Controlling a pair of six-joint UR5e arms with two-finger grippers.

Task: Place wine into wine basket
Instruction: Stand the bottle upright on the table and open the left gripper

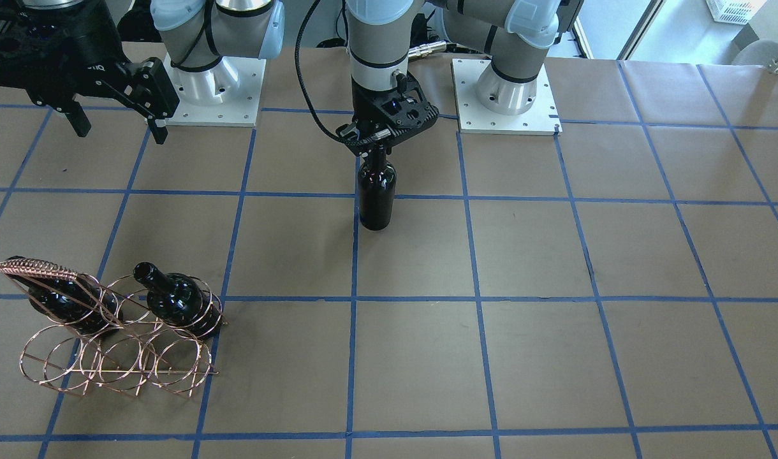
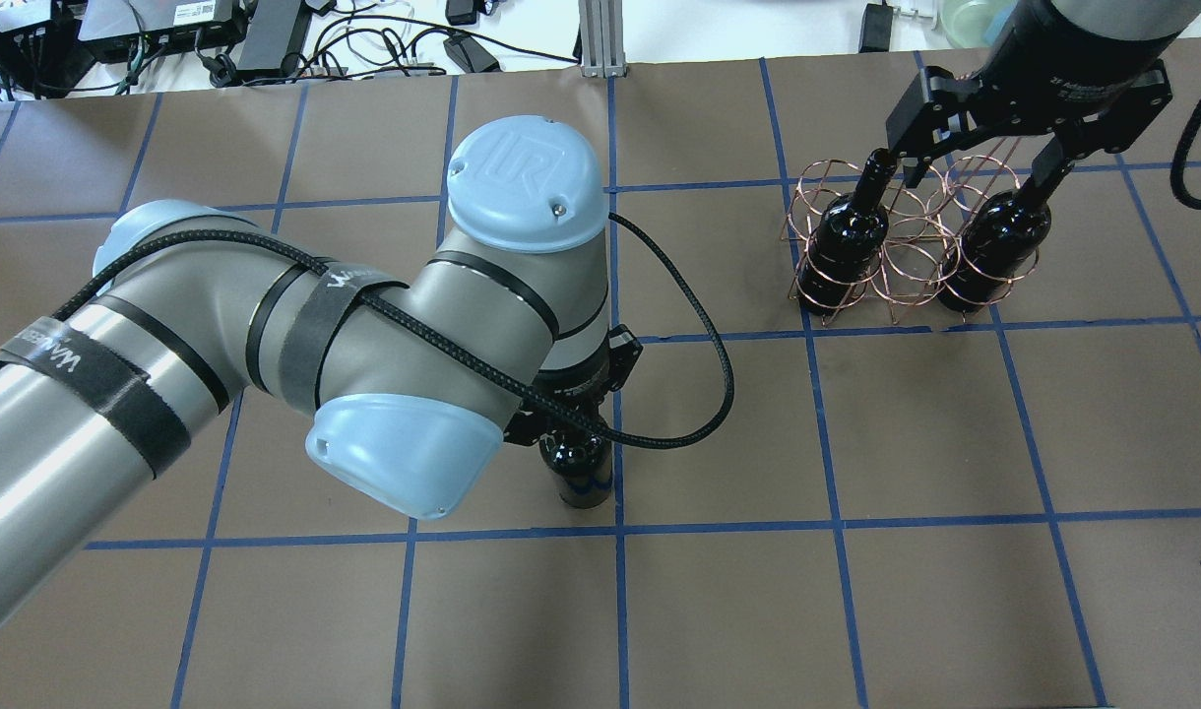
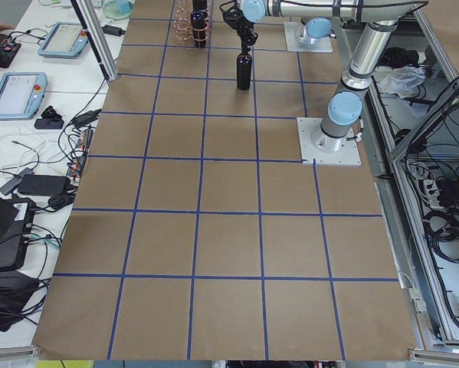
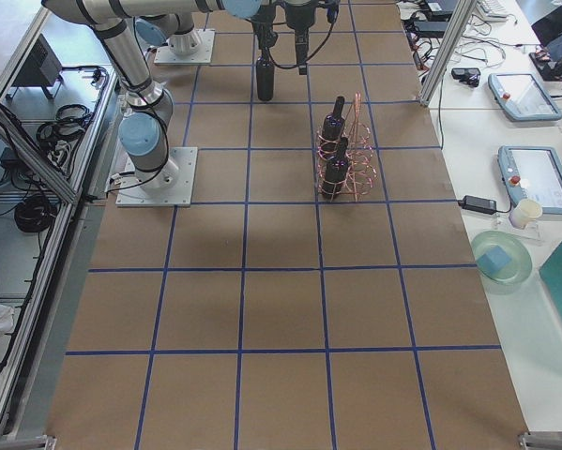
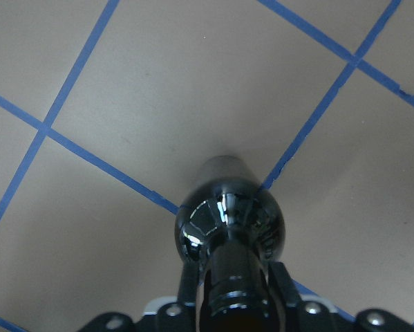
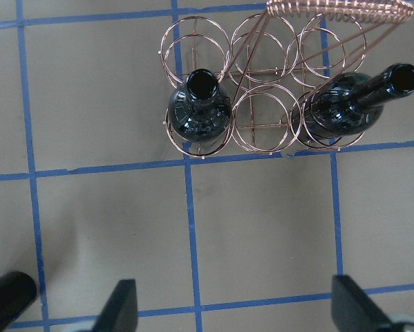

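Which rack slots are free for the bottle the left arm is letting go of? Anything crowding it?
Free: in the wine basket, the middle ring between the two racked bottles, plus the whole other row. Crowded: right gripper hovers open on its robot side. Left gripper is letting go of the wine.
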